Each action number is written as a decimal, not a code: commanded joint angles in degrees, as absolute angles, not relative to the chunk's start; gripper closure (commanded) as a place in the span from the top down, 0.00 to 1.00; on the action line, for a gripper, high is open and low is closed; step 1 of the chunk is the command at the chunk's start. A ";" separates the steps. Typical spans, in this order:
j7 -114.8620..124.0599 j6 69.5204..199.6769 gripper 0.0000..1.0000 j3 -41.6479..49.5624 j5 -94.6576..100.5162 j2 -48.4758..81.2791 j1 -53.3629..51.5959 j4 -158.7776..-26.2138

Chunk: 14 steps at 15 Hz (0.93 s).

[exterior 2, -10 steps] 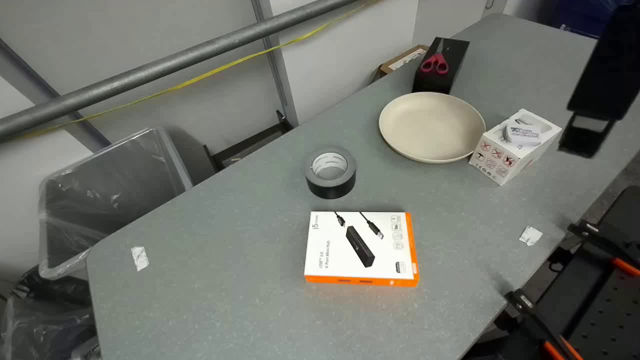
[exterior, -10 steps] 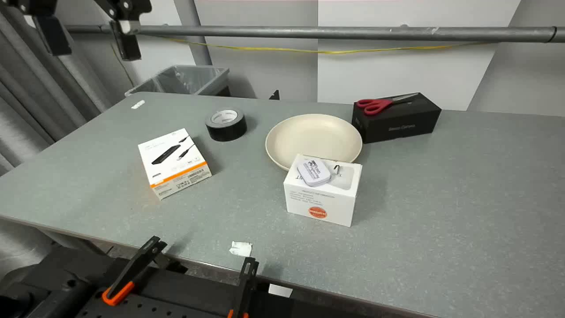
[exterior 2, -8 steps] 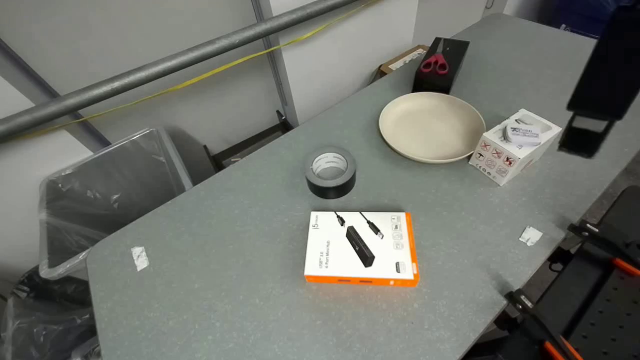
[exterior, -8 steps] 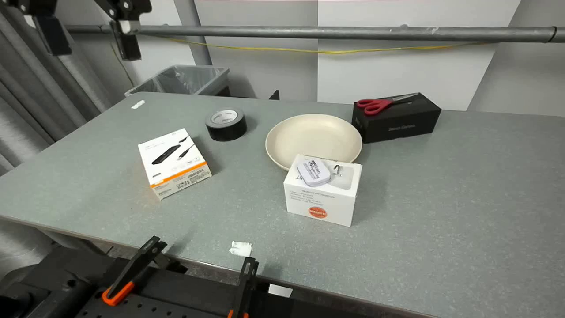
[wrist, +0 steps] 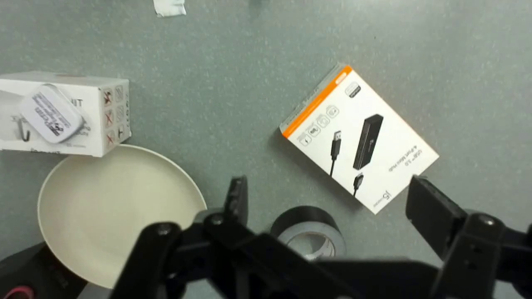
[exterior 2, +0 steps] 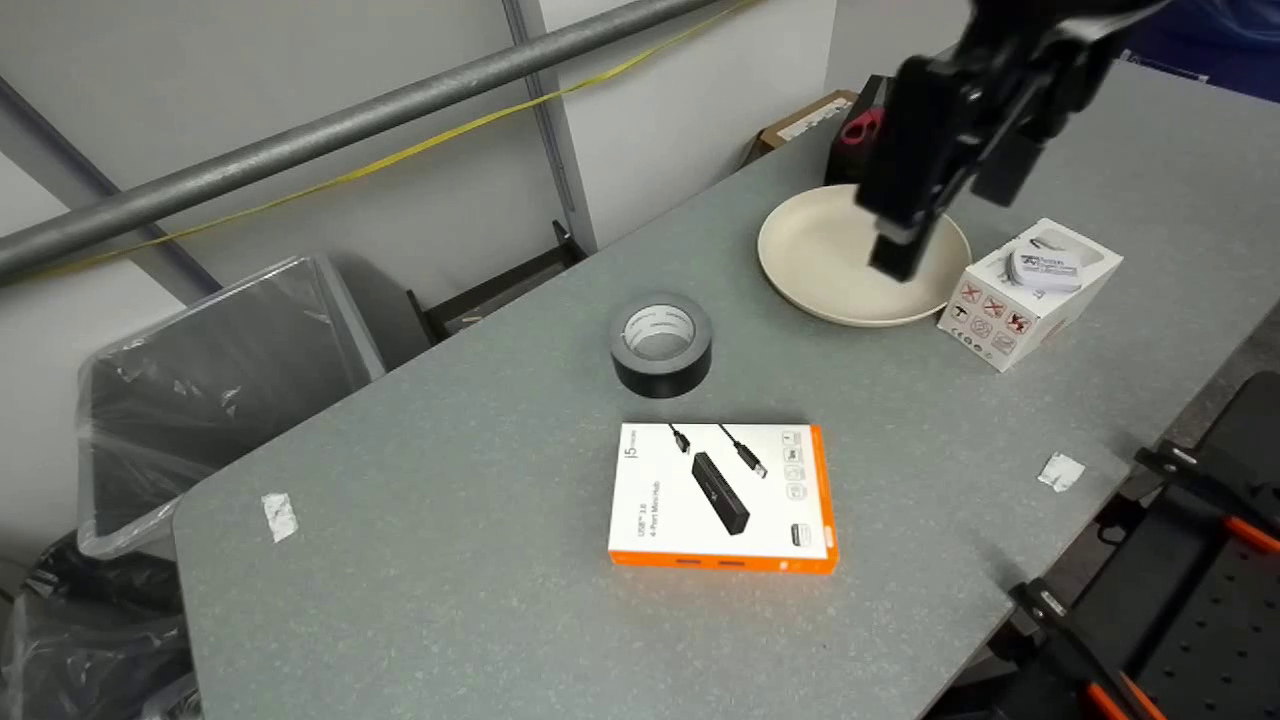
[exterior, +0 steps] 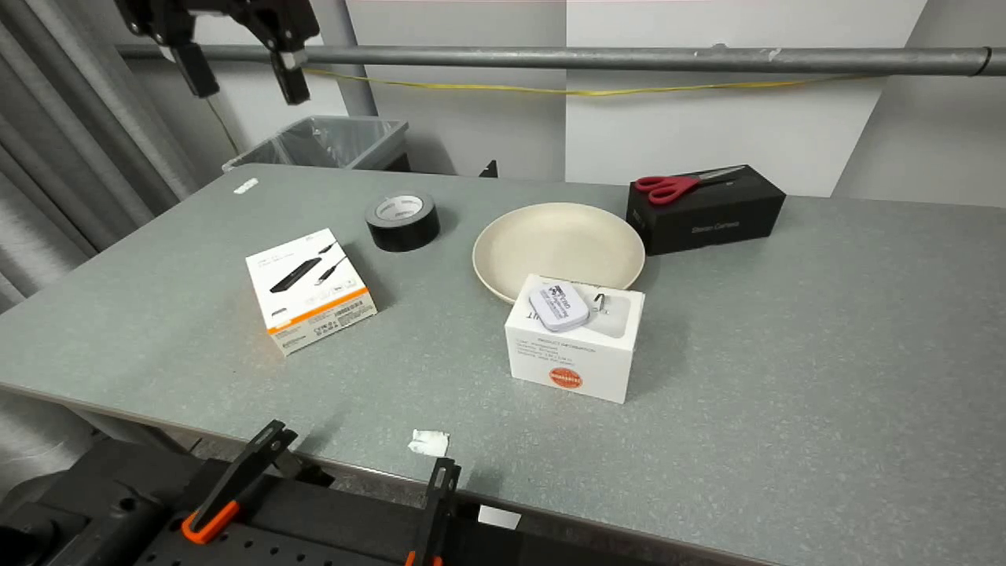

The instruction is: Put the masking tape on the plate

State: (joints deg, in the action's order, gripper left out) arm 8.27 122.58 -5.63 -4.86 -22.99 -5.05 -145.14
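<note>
The masking tape (exterior: 403, 236), a black roll with a grey top face and hollow centre, lies flat on the table in both exterior views (exterior 2: 662, 378). The cream plate (exterior: 554, 244) sits apart from it and also shows in an exterior view (exterior 2: 825, 260). My gripper (exterior: 250, 88) is open and empty, high above the table; in an exterior view it (exterior 2: 950, 218) covers part of the plate. In the wrist view, the tape (wrist: 307, 215) lies below and between the spread fingers (wrist: 328, 197), its lower part hidden by the gripper. The plate (wrist: 120, 203) is at left, partly hidden by the gripper.
A white and orange hub box (exterior: 306, 283) lies near the tape. A white box (exterior: 570, 362) with a small tin (exterior: 559, 305) on top stands against the plate. A black box (exterior: 715, 212) bearing red scissors (exterior: 668, 189) is behind it. A bin (exterior 2: 230, 380) stands beyond the table edge.
My gripper has moved right in an exterior view and come in from the right edge in the other. Its fingers stay apart. The objects on the table have not moved.
</note>
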 commanded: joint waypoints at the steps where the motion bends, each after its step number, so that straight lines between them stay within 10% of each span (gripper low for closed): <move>1: 15.73 129.78 1.00 -8.29 -2.04 -8.37 -3.39 -138.15; 14: 23.10 139.96 1.00 -5.83 0.86 9.32 -3.78 -129.60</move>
State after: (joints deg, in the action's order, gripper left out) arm 17.18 134.67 -6.77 -2.82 -1.60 -4.42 -135.78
